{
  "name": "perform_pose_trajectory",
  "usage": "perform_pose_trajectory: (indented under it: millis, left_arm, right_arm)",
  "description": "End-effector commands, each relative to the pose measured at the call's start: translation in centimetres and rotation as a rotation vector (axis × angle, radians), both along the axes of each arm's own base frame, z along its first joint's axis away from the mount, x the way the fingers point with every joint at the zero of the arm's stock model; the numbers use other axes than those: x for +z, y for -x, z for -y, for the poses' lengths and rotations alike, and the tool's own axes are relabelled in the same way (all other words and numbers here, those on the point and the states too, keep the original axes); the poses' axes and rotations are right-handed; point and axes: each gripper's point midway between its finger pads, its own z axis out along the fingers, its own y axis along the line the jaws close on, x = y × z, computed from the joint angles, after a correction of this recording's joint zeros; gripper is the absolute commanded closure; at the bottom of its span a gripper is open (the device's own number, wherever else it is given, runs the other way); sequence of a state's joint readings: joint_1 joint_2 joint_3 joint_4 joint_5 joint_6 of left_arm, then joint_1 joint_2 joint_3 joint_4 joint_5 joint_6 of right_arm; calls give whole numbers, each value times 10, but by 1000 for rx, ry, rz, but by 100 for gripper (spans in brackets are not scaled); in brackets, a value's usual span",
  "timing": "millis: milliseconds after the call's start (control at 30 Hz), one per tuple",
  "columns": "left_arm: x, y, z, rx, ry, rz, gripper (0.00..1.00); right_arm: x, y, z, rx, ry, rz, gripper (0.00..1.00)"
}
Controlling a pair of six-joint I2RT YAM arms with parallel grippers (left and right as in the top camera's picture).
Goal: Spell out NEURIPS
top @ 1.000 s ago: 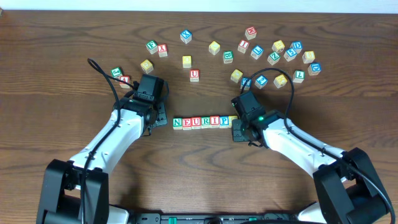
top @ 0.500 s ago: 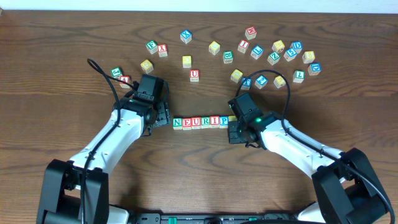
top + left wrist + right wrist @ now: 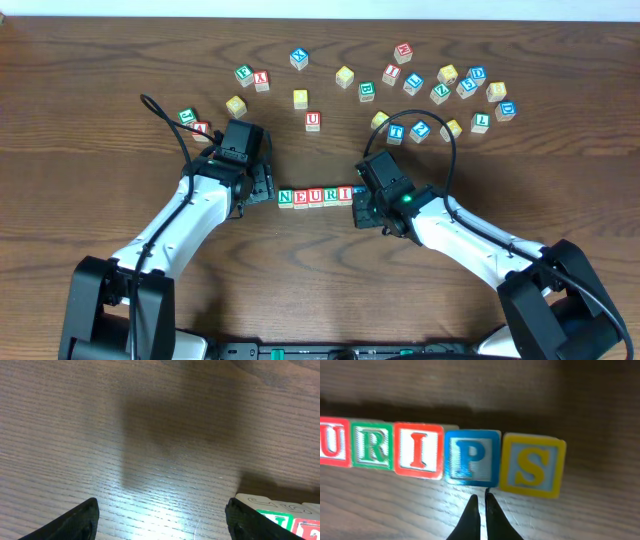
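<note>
seemingly complete, the row of cubes [image 3: 315, 196] spelling neurips lies at the centre of the table [image 3: 100, 60], an arm at each end.

the overhead frame shows n, e, u, r and i in the middle, with the last two letters hidden under the right arm. the right wrist view finds the blue p cube [image 3: 471, 457] and the yellow s cube [image 3: 534, 466] side by side, the s sitting slightly lower than its neighbours. the right jaws are pinched shut on nothing, tips just below the seam between those two. the left jaws stand wide and empty just left of the green n cube [image 3: 265, 515]. either arm, pulling away carelessly, could clip an end cube and skew the line. spare cubes [image 3: 440, 90] lie well apart along the upper frame.
</note>
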State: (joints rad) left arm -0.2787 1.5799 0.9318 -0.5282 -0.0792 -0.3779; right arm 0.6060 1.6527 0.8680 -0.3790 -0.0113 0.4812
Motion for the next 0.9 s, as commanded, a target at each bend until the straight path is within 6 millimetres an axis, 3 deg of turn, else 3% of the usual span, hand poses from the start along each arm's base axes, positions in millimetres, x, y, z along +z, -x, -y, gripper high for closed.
perform_pose_trajectory:
  millis: [0, 367, 500, 600, 700, 867]
  left_arm:
    - [16, -9, 1, 4, 2, 47, 20]
    - [16, -9, 1, 4, 2, 47, 19]
    - [16, -9, 1, 4, 2, 47, 16]
    - [16, -9, 1, 4, 2, 47, 23]
    - [16, -9, 1, 4, 2, 46, 25]
    - [16, -9, 1, 4, 2, 46, 25]
  right_arm:
    - [7, -1, -3, 15, -4, 31, 99]
    - [6, 3, -2, 17, 1, 14, 99]
    - [1, 17, 0, 19, 2, -52, 99]
    - [-3, 30, 2, 23, 11, -109, 99]
    - [-8, 39, 13, -11, 64, -145, 99]
    - [-8, 31, 46, -109, 221, -85, 99]
